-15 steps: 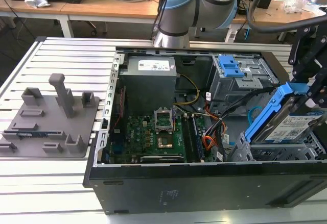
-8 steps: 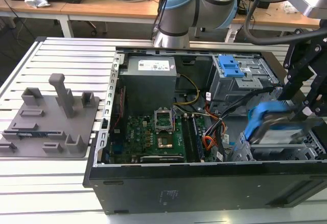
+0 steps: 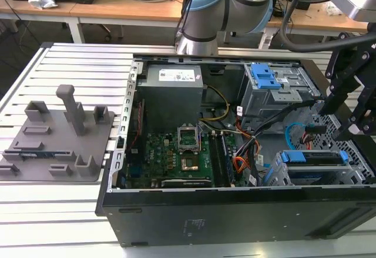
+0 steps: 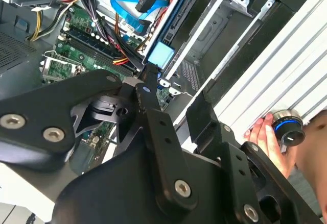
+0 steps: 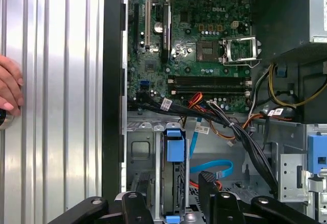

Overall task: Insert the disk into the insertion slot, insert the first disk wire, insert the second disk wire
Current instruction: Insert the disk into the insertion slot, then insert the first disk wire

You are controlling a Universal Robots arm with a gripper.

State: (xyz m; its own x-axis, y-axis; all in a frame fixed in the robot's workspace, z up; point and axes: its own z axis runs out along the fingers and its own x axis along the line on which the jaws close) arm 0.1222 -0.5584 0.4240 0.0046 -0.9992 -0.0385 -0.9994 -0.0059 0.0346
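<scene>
1. Disk (image 3: 314, 158) in its blue carrier stands on edge, seated inside the insertion slot (image 3: 275, 174), at the lower right of the frame in the exterior view
2. Claw (image 3: 343, 114) hangs above the slot at the exterior view's right edge; in both wrist views its black fingers (image 5: 137, 206) stand well apart, hold nothing and are clear of the carrier's blue tab (image 5: 174, 145)
3. Blue flat cable (image 5: 217, 168) lies in the case just beside the slot; I cannot tell whether it reaches the drive
4. Larger cage (image 3: 267, 84) with a blue latch sits further up the frame, behind the slot
5. Person's hand (image 5: 9, 89) rests on the ribbed tabletop (image 5: 56, 106) outside the case
6. Grey fixture tray (image 3: 59, 137) lies at the exterior view's left
</scene>
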